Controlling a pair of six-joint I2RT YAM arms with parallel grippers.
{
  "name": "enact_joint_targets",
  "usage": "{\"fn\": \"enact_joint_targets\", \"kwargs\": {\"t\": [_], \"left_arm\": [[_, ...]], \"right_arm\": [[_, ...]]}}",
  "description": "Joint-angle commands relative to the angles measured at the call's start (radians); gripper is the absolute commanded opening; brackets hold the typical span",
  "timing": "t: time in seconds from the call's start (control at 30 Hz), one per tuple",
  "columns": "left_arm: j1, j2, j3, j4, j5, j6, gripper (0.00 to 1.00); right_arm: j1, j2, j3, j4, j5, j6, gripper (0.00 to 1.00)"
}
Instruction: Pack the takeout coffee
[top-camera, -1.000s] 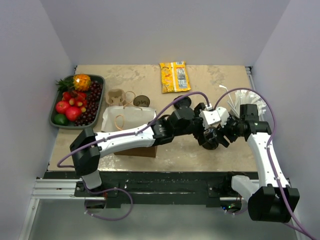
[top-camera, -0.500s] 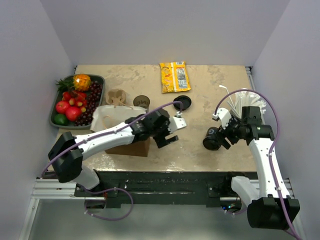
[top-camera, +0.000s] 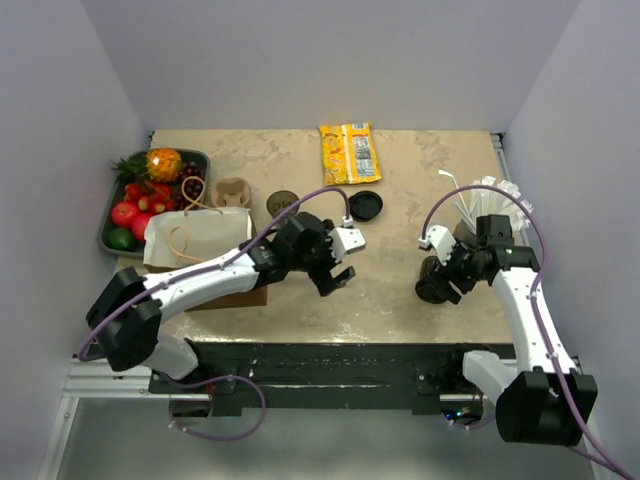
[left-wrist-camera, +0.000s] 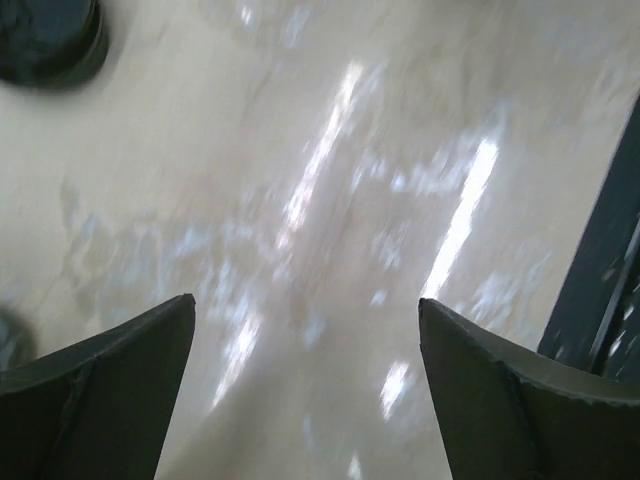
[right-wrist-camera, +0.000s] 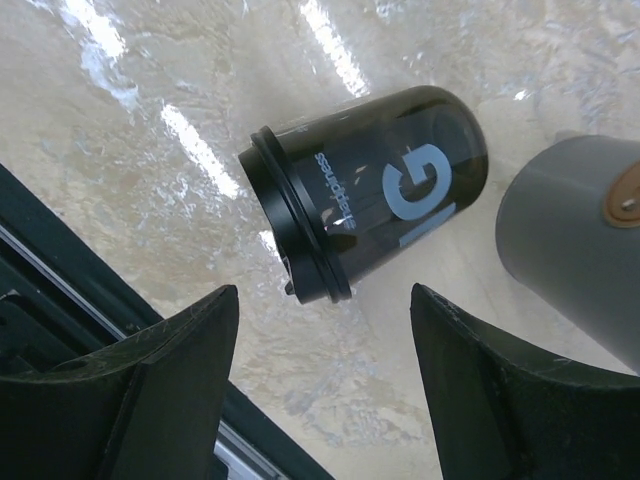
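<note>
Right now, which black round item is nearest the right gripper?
The black cup with the G logo, just beyond the right gripper's open fingers. The flat black lid lies apart, nearer the middle of the table.

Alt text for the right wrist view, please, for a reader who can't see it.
A black coffee cup with a large G on its side fills the middle, on the pale marbled table, just beyond the open right pincer, which does not touch it. A grey cylinder shows at the right edge.
</note>
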Motion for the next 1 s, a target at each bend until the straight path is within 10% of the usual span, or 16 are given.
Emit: {"fn": "enact_joint_targets", "kwargs": {"t": [0.0, 0.43, 0.97], "left_arm": [[-0.071, 0.124, 0.016, 0.555, 0.141, -0.221, 0.98], [-0.127, 0.491, 0.106, 1.040, 0.230, -0.508, 0.96], [-0.163, 0.697, 0.158, 1.289, 0.378, -0.658, 0.93]], "right_arm": [[-0.001, 0.041, -0.018, 0.040, 0.053, -0.037, 0.72], [-0.001, -0.022, -0.128, 0.136, 0.180, 0.039, 0.62], [-0.001, 0.022, -0.105, 0.169, 0.137, 0.137, 0.27]]}}
